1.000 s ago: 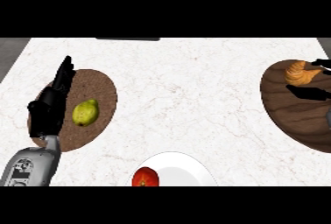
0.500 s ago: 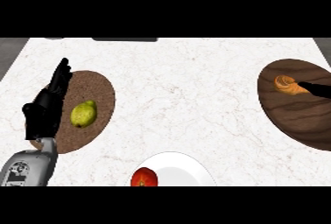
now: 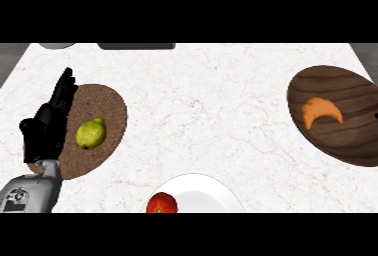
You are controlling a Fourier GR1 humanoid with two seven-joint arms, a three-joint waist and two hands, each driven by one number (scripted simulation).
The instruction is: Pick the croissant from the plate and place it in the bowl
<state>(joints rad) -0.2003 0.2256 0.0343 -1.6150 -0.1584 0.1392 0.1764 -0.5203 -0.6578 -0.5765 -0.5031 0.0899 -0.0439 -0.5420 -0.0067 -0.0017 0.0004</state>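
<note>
Croissant: we see the croissant (image 3: 322, 113) lying inside the dark wooden dish (image 3: 347, 145) at the right of the worktop (image 3: 214, 100), a little above the dish's middle, its horns pointing down.
Dish: its shaded hollow reads to us as the bowl; if so, we judge the placing done.
Left hand: the left hand (image 3: 48, 125) is released, its fingers straight and pointing up the view. It rests along the left rim of the brown plate (image 3: 103, 105), just beside a green fruit (image 3: 91, 133), and holds nothing.
Right hand: we make out none. A dark speck at the right edge is too small to tell.
Croissant to hand: well apart. The whole width of the worktop lies between the croissant and the left hand.
Step in hand: as we judge it, keeping clear. We would hold both hands away from the dish so that nothing nudges its rim or the croissant.
Nearby: a white plate (image 3: 210, 192) with a tomato (image 3: 162, 203) sits at the near edge, apart from both.
</note>
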